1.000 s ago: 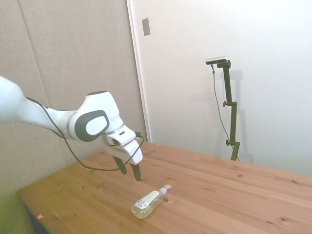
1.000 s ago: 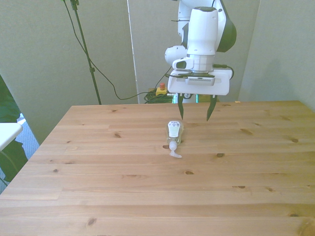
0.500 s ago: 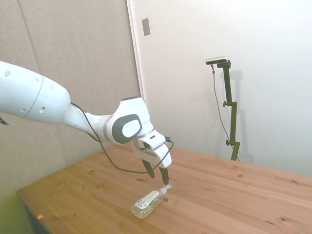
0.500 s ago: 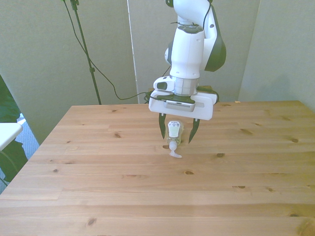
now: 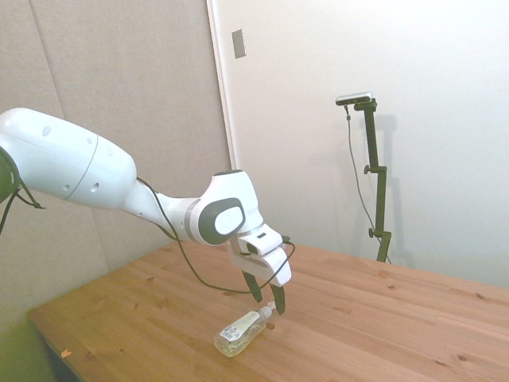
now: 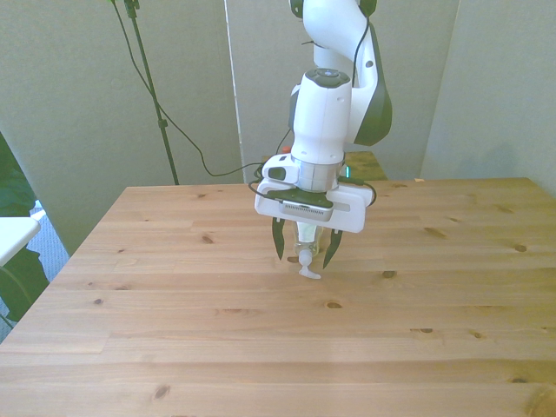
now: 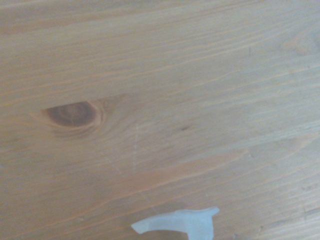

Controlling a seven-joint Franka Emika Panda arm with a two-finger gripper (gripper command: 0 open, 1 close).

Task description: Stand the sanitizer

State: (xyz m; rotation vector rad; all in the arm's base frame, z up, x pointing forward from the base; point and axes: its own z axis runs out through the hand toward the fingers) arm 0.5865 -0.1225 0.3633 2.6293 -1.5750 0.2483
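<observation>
The sanitizer (image 5: 241, 332) lay on its side on the table (image 5: 382, 326), out in the open middle part of the top, its pump (image 6: 307, 271) pointing away from the robot's base and its body toward it. The gripper (image 6: 304, 254) hung low over the pump end with its fingers (image 6: 278, 243) spread apart, holding nothing. In the front view one finger stood on each side of the neck, so the bottle lay between them without either touching it that I could see. From the side the fingertips (image 5: 279, 303) were just above the pump. The wrist view showed only the pump's white spout (image 7: 177, 222) against bare wood.
</observation>
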